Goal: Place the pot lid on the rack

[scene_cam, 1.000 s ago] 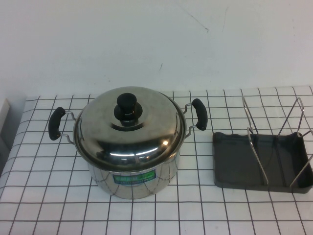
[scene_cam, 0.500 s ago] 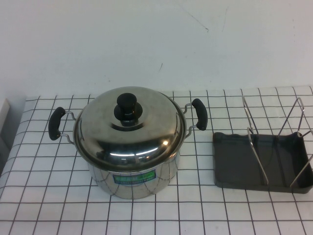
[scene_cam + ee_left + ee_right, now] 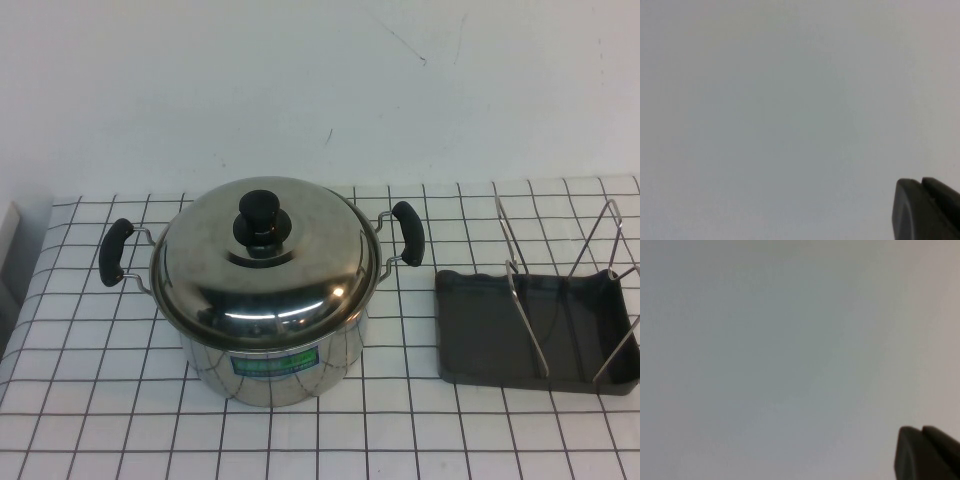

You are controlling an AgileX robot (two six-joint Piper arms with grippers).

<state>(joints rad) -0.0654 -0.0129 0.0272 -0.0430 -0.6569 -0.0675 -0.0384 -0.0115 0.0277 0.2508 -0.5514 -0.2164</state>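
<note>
While the domed shiny steel pot lid (image 3: 265, 258) with its black knob sits on the pot (image 3: 272, 362) mid-bench, no step has begun; the dark grey wire-looped rack (image 3: 536, 329) waits by the right edge. Left gripper (image 3: 926, 209) and right gripper (image 3: 926, 452) face blank wall; both are closed and empty. Next comes reaching for the knob.

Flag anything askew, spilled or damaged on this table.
Nothing stands out. The domed shiny steel pot lid sits square on the steel pot; the dark grey plastic rack lies flat, wires upright. Neither the left end effector nor the right end effector is near the table.
</note>
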